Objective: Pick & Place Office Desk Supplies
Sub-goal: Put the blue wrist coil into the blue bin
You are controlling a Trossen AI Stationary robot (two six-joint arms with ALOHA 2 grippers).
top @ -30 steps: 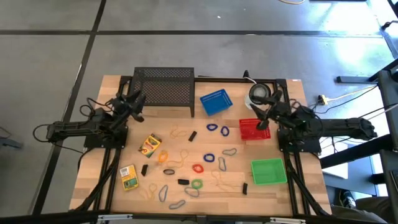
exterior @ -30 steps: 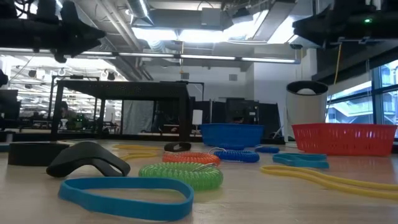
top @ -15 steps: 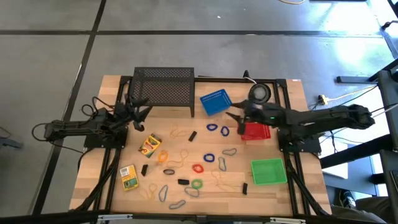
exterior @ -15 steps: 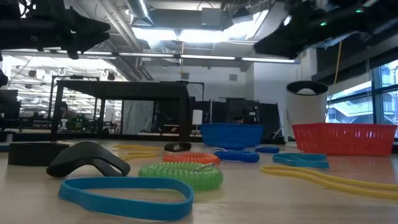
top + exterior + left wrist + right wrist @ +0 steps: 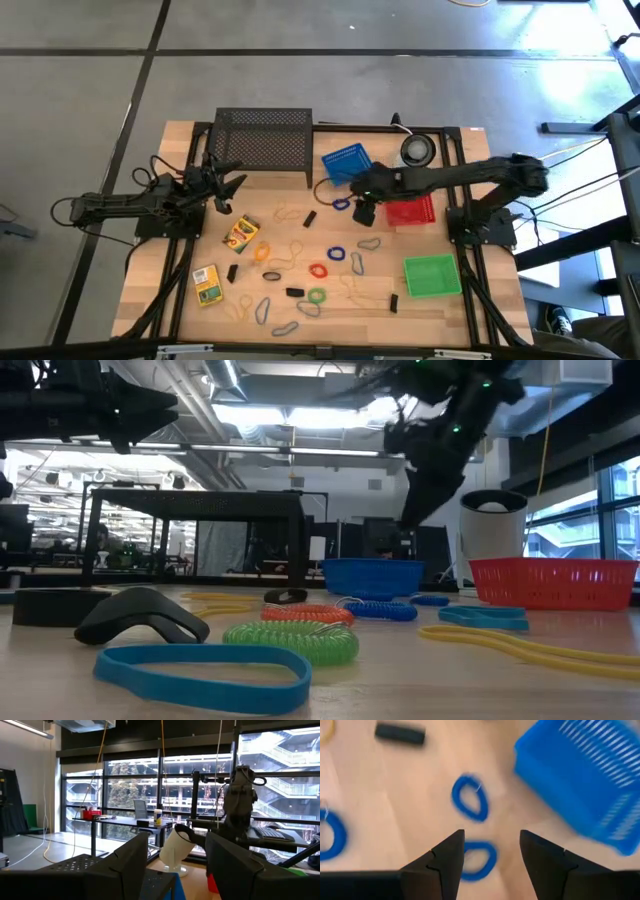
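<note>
**Right jaws spread above two blue loops; sorting not yet begun**

The right gripper [image 5: 362,208] is held with its jaws spread and empty, at the centre of the high view, above two blue rubber-band loops [image 5: 469,803] lying just beside the blue basket [image 5: 347,164]. The left gripper [image 5: 222,185] is parked at centre left, near the black mesh rack [image 5: 263,144], jaws spread and empty.

Little appears done. The remaining loops [image 5: 318,270], the small black clips [image 5: 310,218] and both crayon boxes [image 5: 240,233] are scattered over the counter [image 5: 190,135], mostly in the lower middle of the high view.

The blue basket, the red basket [image 5: 415,210] and the green basket [image 5: 432,276] are seen with nothing in them, as far as can be told.
</note>
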